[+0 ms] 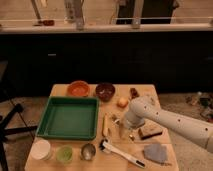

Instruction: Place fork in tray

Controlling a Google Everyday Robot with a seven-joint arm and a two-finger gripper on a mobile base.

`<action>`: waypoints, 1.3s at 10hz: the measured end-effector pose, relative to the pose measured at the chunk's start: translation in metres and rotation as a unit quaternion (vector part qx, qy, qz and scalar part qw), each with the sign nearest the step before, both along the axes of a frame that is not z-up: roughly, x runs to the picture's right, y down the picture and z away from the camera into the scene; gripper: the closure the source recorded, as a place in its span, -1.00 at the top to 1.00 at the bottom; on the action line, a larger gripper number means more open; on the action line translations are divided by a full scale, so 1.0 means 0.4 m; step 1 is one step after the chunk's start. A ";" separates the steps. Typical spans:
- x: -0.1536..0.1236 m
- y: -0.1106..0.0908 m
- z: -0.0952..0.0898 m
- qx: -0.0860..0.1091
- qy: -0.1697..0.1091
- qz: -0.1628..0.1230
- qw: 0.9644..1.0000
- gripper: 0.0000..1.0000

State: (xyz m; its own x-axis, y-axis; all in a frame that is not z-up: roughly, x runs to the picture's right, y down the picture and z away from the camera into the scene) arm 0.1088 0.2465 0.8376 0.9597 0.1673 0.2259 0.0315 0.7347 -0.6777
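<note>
In the camera view, the gripper [123,131] is seen low over the table [145,95], about midway between the far and near edges and a little toward the right edge, at the end of the white arm [170,122] that reaches in over the right edge. Whether anything is held by it cannot be told. The fork [116,120] is made out only as shiny ends on both sides of the gripper, one on its left and slightly toward the far edge, the other on its right and toward the near edge. Its long axis appears to run from far edge to near edge, though this is uncertain.

The tray [70,118] is set toward the left edge, near the fork, with only the pale yellow stick [105,125] lying between them. A short carry toward the left edge is judged to be needed, lifted over the stick and the tray's raised rim. The white-handled brush [120,154] lies toward the near edge, and the orange bowl [78,89] by the far edge, so both are judged clear of that path.
</note>
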 end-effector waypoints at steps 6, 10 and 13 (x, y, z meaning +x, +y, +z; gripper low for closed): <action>0.009 0.005 -0.006 -0.002 0.001 -0.002 1.000 -1.00; 0.009 0.005 -0.005 0.000 0.001 -0.005 1.000 -1.00; 0.008 0.003 -0.008 0.001 0.002 -0.005 1.000 -1.00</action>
